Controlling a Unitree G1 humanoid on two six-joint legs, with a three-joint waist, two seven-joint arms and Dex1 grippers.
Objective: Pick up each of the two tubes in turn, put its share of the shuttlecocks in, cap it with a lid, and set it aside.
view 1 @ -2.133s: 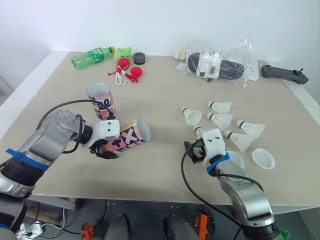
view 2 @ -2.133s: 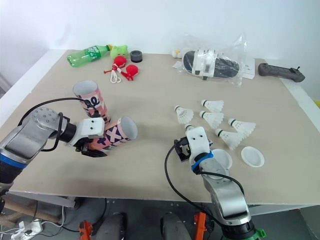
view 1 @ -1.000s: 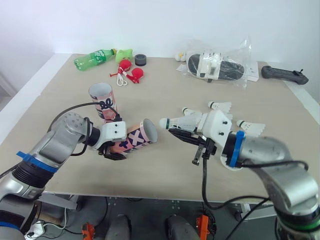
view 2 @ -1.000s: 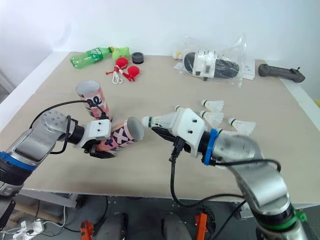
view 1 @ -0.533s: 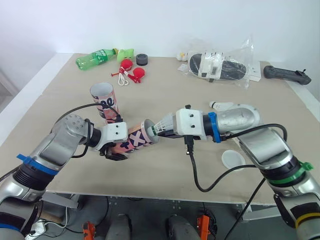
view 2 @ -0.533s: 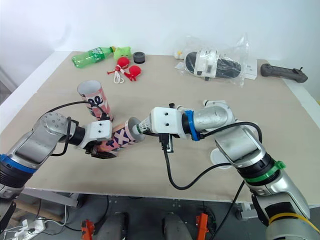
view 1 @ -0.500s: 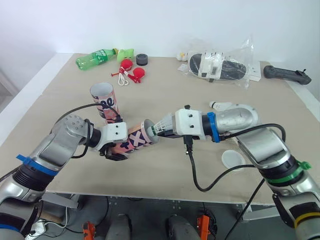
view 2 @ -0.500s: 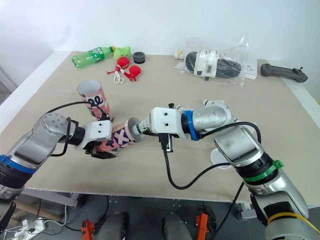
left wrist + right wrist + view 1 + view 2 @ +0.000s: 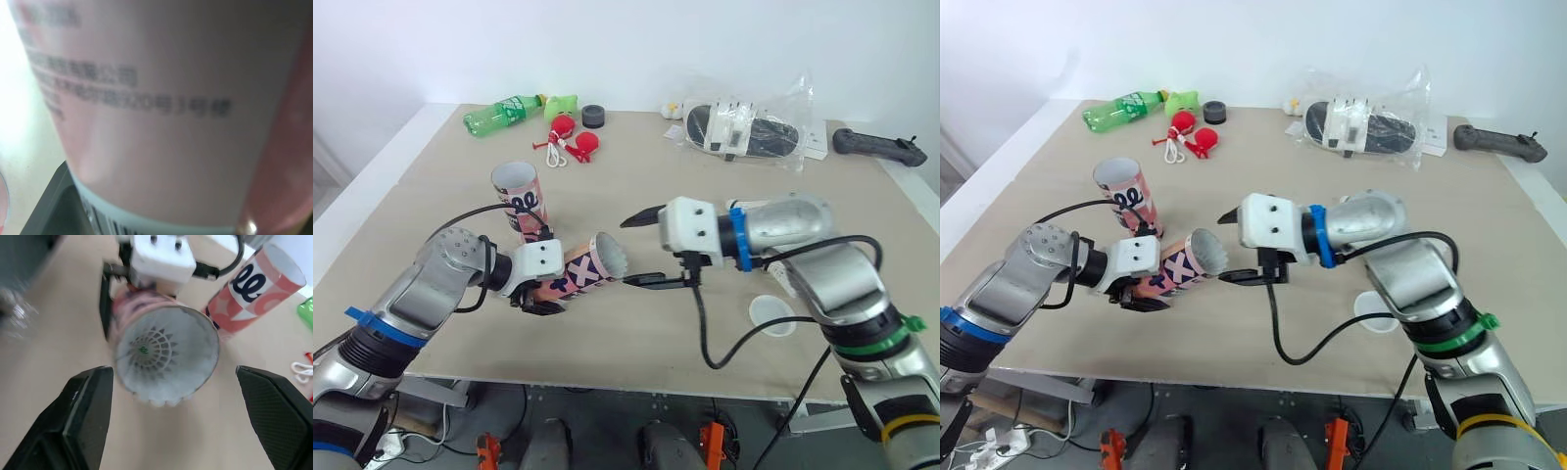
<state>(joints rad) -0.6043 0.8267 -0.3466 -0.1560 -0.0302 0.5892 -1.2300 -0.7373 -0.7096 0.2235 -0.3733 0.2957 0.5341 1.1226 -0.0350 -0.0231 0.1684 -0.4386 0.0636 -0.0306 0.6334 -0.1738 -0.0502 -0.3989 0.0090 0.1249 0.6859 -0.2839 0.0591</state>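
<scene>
- A pink tube (image 9: 579, 274) lies tilted near the front of the desk (image 9: 431, 186). Its open mouth is raised and turned toward the robot's right arm.
- The left claw (image 9: 546, 289) is clenched around the tube's lower end. One black finger shows under the tube, and a white mount sits above it.
- The left wrist view looks straight at the tube's printed wall from close range.
- Seen from the right wrist, a white shuttlecock (image 9: 146, 350) sits inside the tube, its feathered skirt opening toward the mouth and reaching close to the rim.
- The right claw (image 9: 628, 252) hangs just in front of that mouth, released and holding nothing. Its two black fingers (image 9: 83, 416) are spread wide, one above the level of the rim and one below.
- A second tube (image 9: 517, 201), pink and white with dark lettering, stands upright on the desk just behind the left claw, its top open.
- A round white lid (image 9: 771, 313) lies flat near the front edge of the desk, below the right forearm and well apart from both tubes.
- Along the back of the desk are a green plastic bottle (image 9: 499, 113) on its side, a red toy with a white cord (image 9: 573, 142) and a small black roll (image 9: 594, 116).
- Farther right at the back are a clear plastic bag (image 9: 749, 125) holding something black and white, and a black handle-shaped device (image 9: 876, 147).
</scene>
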